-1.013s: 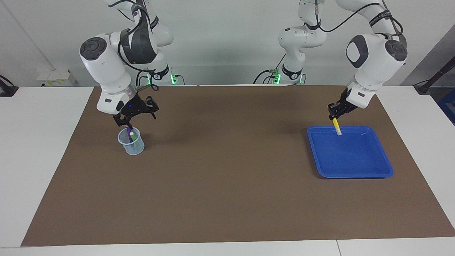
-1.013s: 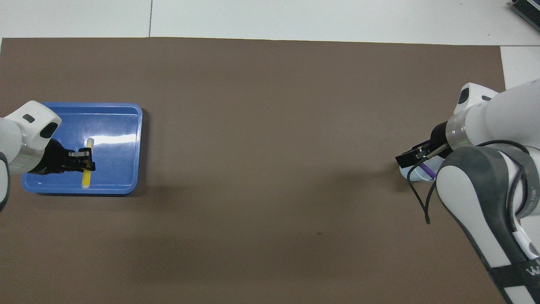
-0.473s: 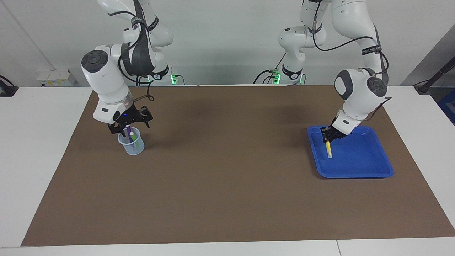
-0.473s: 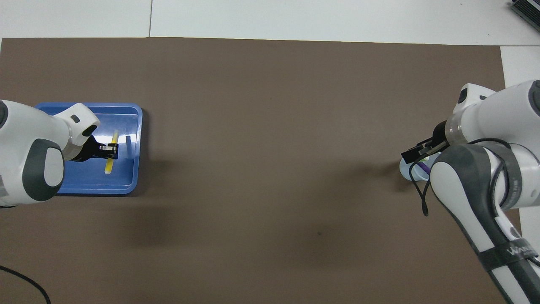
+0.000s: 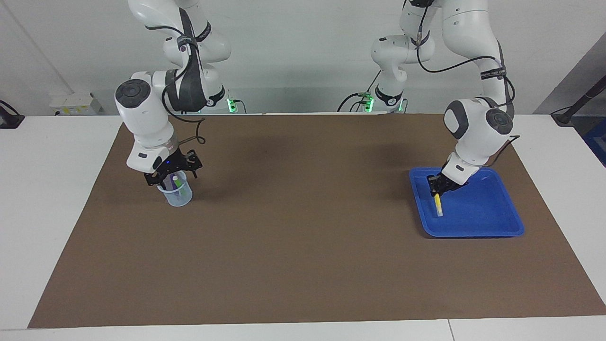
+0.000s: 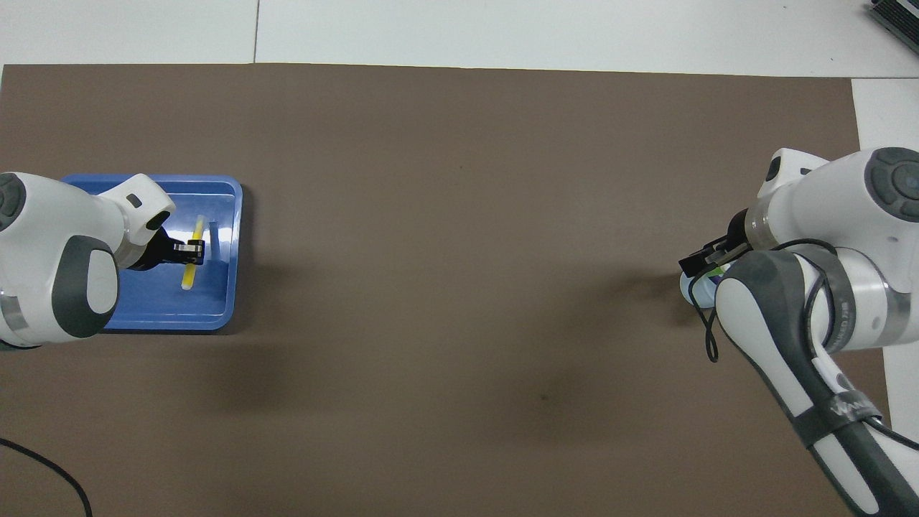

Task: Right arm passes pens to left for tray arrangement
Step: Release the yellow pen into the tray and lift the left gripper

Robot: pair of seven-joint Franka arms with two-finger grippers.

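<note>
Holding a thin yellow marker pen (image 5: 438, 204) in our clamped left gripper (image 5: 434, 189), we lower it into the shallow bright blue plastic tray (image 5: 492, 222); our right gripper (image 5: 171, 174), spread wide, hovers over the translucent cup (image 5: 179, 195) with green and purple pens.

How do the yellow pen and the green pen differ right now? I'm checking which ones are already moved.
The yellow pen is in the blue tray, while the green pen stands in the clear cup. The left gripper is shut on the yellow pen; the open right gripper only hangs over the green pen. Both are thin markers with pale tips.
</note>
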